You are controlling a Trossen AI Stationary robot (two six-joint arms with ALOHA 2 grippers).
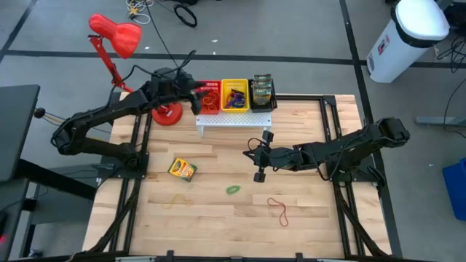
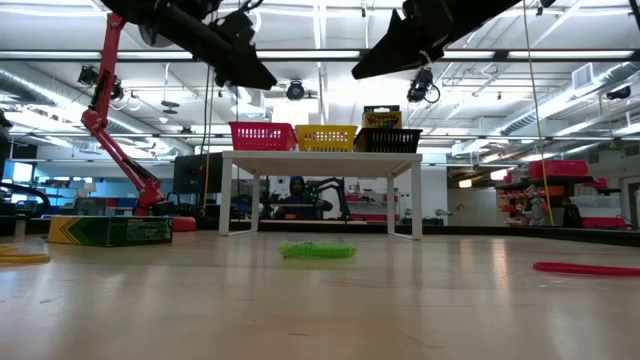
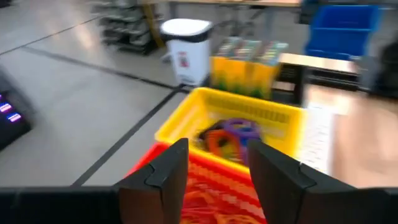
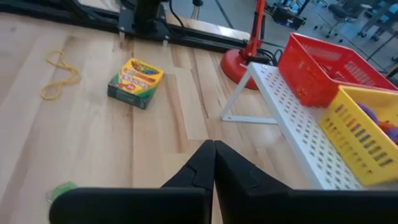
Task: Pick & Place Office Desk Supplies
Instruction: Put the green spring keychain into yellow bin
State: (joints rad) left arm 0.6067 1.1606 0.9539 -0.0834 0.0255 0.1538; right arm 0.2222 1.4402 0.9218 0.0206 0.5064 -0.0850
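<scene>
Sorting looks partly done: on the white rack (image 1: 234,121) the red basket (image 1: 209,97) holds red and orange rubber bands, the yellow basket (image 1: 235,94) purple and orange ones, the black basket (image 1: 262,92) upright crayon boxes

Left gripper (image 3: 214,180) hovers over the red basket, jaws apart and empty; right gripper (image 4: 213,168) hangs in front of the rack, jaws together

Still on the tabletop (image 1: 306,218) in front of the rack: one crayon box (image 1: 182,169) lying flat, long axis slanted to the rack's front edge, plus yellow (image 1: 177,197), green (image 1: 233,190) and red (image 1: 279,210) bands
</scene>
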